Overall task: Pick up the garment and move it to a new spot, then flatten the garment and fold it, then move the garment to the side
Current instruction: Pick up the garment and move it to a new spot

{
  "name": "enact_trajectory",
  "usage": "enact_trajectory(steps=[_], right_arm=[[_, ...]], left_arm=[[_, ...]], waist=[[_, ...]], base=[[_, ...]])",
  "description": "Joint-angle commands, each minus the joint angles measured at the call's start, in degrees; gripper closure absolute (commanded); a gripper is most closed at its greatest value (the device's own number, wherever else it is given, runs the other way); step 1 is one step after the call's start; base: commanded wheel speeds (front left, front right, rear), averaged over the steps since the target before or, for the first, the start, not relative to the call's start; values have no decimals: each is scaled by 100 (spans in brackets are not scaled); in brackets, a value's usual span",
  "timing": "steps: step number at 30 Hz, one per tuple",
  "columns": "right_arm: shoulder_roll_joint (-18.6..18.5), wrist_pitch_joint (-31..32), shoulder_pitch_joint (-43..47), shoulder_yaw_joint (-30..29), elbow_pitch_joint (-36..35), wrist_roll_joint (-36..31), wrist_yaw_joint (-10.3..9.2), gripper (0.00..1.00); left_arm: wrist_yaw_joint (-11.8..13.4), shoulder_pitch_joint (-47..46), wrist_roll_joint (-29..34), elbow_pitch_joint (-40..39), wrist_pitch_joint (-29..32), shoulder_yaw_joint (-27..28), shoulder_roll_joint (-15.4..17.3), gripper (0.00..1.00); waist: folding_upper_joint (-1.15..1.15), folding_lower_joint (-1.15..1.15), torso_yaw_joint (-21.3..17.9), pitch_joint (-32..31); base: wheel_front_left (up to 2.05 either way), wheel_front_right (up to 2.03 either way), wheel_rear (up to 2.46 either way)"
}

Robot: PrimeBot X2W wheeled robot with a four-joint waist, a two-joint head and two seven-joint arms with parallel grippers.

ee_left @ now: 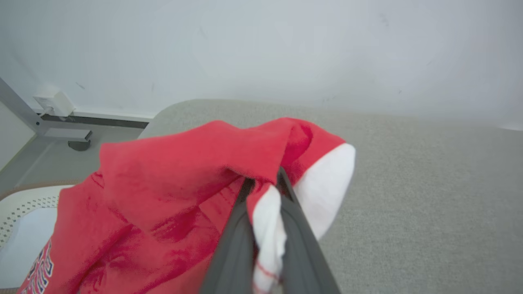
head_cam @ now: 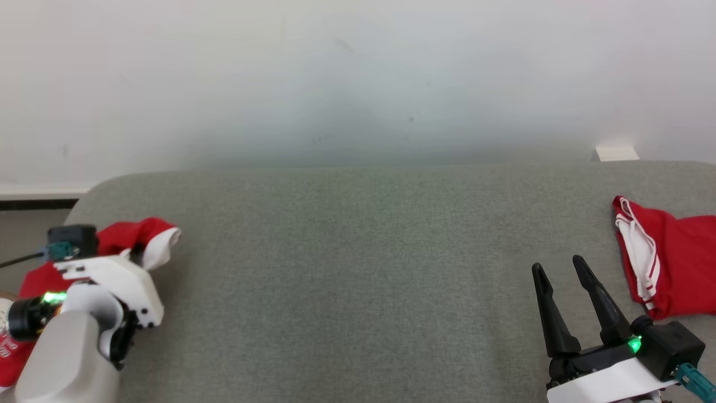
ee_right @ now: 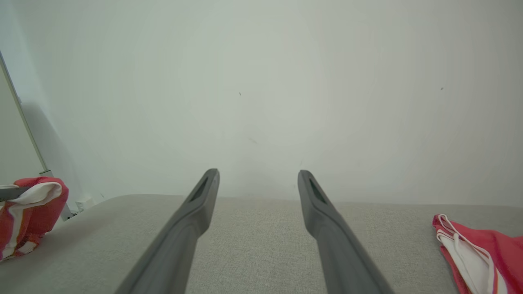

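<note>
The garment (ee_left: 184, 171) is red with white parts and printed lettering on the cloth near the view's lower left. My left gripper (ee_left: 263, 181) is shut on a bunched fold of it, red and white cloth pinched between the two dark fingers. In the head view the garment (head_cam: 131, 235) hangs at the left end of the grey table (head_cam: 358, 252), draped over and behind my left arm's white wrist (head_cam: 112, 280), which hides the fingers. The garment (ee_right: 36, 200) also appears at the far left of the right wrist view. My right gripper (head_cam: 557, 266) (ee_right: 258, 174) stands open over the table's front right, holding nothing.
A second red piece of clothing with white trim (head_cam: 677, 263) (ee_right: 482, 253) lies on the table's right end, just right of my right gripper. A white perforated basket (ee_left: 20, 204) sits below the table's left end. A pale wall stands behind the table.
</note>
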Motion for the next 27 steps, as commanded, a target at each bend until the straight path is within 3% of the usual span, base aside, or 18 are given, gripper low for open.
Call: enact_trajectory(steps=[1,7,15,19,25,26,27], right_arm=[[-7,6,85,-23,24,-48,-12,0],[47,6,167,-41,23,-84,-12,0],[-53,6,70,-20,33,-51,-12,0],[-79,6,15,37,51,-33,-12,0],[-90,6,-86,106,81,21,-12,0],[-101,6,-80,92,86,38,-12,0],[-106,6,-79,91,92,46,-12,0]], left_arm=[[-31,-7,1,-256,-1,-118,-59,100],[-39,266,-173,-1448,216,-548,-397,100],[-2,809,-401,-2698,455,-1089,-1152,100],[52,966,-528,-2765,415,-1517,-1356,100],[64,992,-1138,-2165,196,-2324,-1413,100],[65,951,-1239,-2078,129,-2509,-1412,82],[70,905,-1386,-2010,60,-2688,-1409,21]], waist=[[0,0,-91,-159],[0,0,-487,-251],[0,0,-1301,-168],[0,0,-1702,-95],[0,0,-2107,43],[0,0,-2124,54],[0,0,-2133,64]], base=[[0,0,0],[0,0,0],[0,0,0],[0,0,0],[0,0,0],[0,0,0],[0,0,0]])
